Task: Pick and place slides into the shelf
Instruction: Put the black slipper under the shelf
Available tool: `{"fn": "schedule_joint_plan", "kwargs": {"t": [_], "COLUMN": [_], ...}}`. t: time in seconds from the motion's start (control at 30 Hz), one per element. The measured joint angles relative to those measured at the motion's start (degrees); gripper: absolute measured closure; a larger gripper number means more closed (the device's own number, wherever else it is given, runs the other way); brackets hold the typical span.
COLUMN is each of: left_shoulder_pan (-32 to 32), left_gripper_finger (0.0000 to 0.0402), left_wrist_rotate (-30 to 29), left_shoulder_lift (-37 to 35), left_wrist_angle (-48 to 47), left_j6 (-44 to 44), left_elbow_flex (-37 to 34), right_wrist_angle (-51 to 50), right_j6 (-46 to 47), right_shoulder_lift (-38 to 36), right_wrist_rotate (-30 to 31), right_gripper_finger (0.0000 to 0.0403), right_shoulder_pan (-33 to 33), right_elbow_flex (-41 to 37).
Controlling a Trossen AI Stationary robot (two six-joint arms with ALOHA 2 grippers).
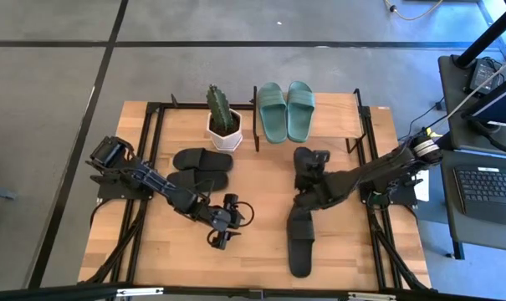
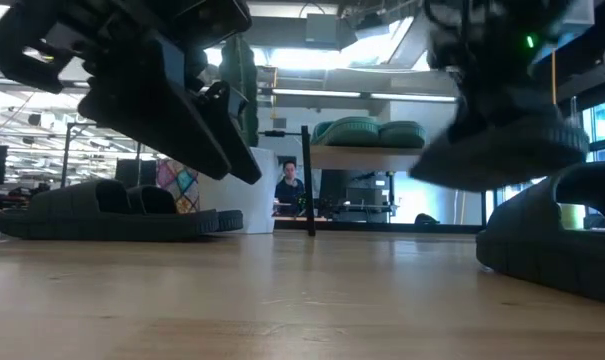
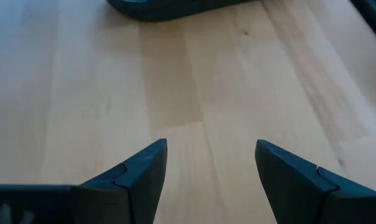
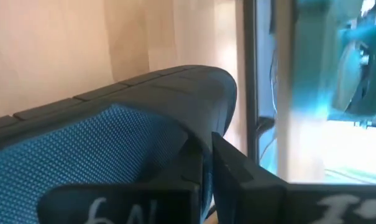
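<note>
Black foam is clamped between the fingers of the right gripper [image 1: 305, 194]: one black slide [image 1: 304, 170] is held by its edge and, in the low view, hangs clear of the tabletop [image 1: 253, 242]. The hold is taken at the rim beside the strap, which is judged a sound place, since such foam is likely light and springy, giving under pressure, so little force should be needed. The shelf [image 1: 353, 110] serves as landmark: the lifted slide is held just in front of it, and its partner, a second black slide [image 1: 300, 238], lies flat farther out from the shelf along the same line. A sage-green pair [image 1: 286, 110] is already set on the shelf's top board. A potted cactus [image 1: 222, 117] stands just beside the shelf's left end, and another black pair [image 1: 201, 168] lies in front of that pot. The left gripper [image 1: 223, 226] hovers well away from the shelf over bare wood, its fingers spread and empty.
</note>
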Motion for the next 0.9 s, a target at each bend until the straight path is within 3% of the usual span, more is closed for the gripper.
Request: {"fn": "schedule_joint_plan", "kwargs": {"t": [0.27,0.63,0.9], "left_shoulder_pan": [0.0,0.3,0.3], "left_gripper_finger": [0.0166,0.0166,0.0166], "left_wrist_rotate": [-1.2,-2.2,-2.2], "left_shoulder_lift": [0.0,0.0,0.0], "left_wrist_angle": [-0.3,-0.3,-0.3], "left_j6": [0.1,0.0,0.0], "left_elbow_flex": [0.0,0.0,0.0], "right_wrist_angle": [2.8,6.4,8.6], "right_j6": [4.4,-0.5,-9.3], "right_shoulder_lift": [-5.9,-6.2,-6.2], "right_wrist_rotate": [-2.1,-4.2,-4.2], "right_gripper_finger": [0.0389,0.0389,0.0389], "right_shoulder_pan": [-4.4,-9.2,-13.0], "right_elbow_flex": [-14.8,-14.9,-14.9]}}
